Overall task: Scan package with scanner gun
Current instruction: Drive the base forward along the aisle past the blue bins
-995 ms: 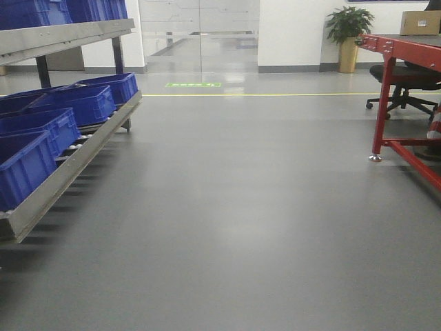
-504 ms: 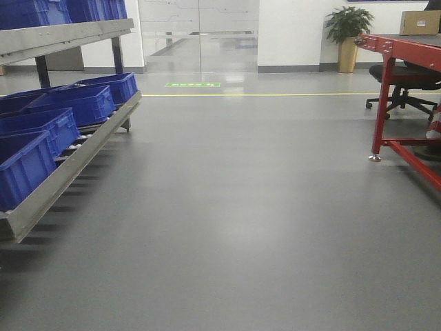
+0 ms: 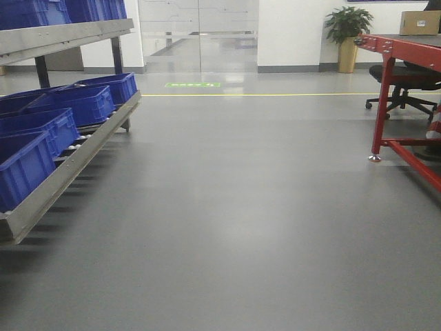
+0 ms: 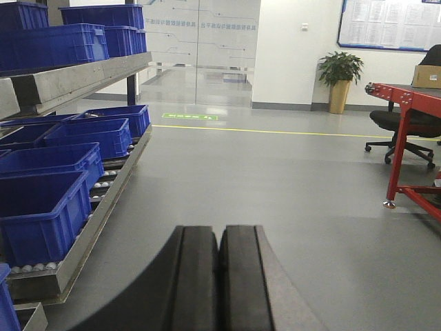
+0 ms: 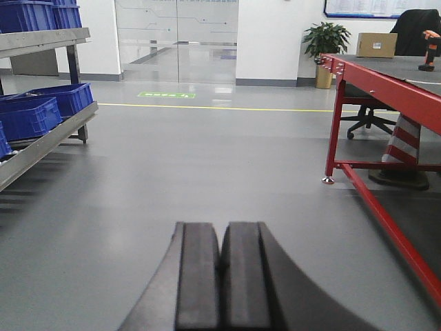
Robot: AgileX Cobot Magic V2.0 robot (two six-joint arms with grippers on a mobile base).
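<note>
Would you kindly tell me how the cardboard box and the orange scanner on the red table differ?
The cardboard box is tan with a small white label; the scanner is orange and black. The box is wide and low; the scanner is narrow and taller than wide. The box looks larger. Both sit on the red table.

A wide stretch of bare grey floor (image 3: pixel 234 207) reaches straight ahead to glass doors (image 3: pixel 198 34) at the far wall, an open passage through the middle. The left side is closed off by a slanted metal rack (image 3: pixel 76 162) packed with blue bins (image 3: pixel 41 127), with an upper shelf (image 3: pixel 69 34) overhanging them. On the right stands a red table (image 3: pixel 406 47); its leg and low crossbar bar the way beneath, where an office chair (image 3: pixel 403 79) and a striped cone (image 5: pixel 403 148) sit. A potted plant (image 3: pixel 348 34) fills the far right corner. Bare floor lies directly ahead of the left gripper (image 4: pixel 219 238) and the right gripper (image 5: pixel 222 234).
</note>
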